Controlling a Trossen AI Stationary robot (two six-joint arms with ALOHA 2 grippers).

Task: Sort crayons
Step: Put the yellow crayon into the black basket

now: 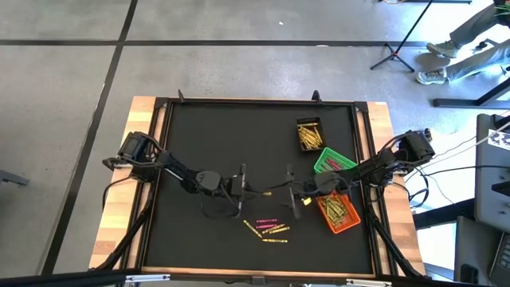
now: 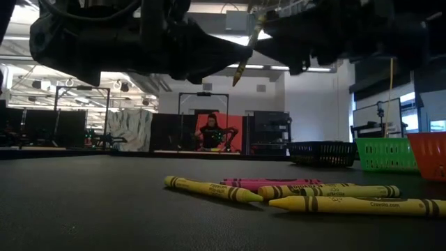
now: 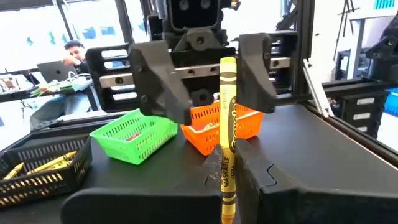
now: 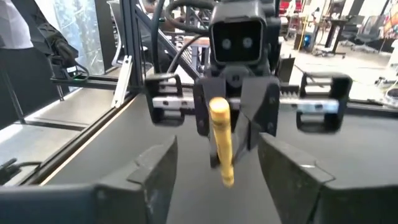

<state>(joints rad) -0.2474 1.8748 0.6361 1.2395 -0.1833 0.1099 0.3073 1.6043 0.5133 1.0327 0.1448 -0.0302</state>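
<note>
Surveying bins first: we see black bin [image 1: 310,134] holding yellow crayons, green bin [image 1: 333,163] holding pink-red ones, orange bin [image 1: 339,211] holding yellow ones. Loose crayons [image 1: 267,228] lie flat on desk [image 1: 231,143] near front edge. Left end effector [image 1: 241,190] clamped on yellow crayon [image 3: 226,140], long axis crosswise to fingers. Right end effector [image 1: 292,191] faces it, fingers wide, gripping nothing.

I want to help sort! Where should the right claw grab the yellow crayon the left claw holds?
Grab the yellow crayon by its free end, which pokes out past the shut left claw. The open right claw should come straight at it, one finger each side.
</note>
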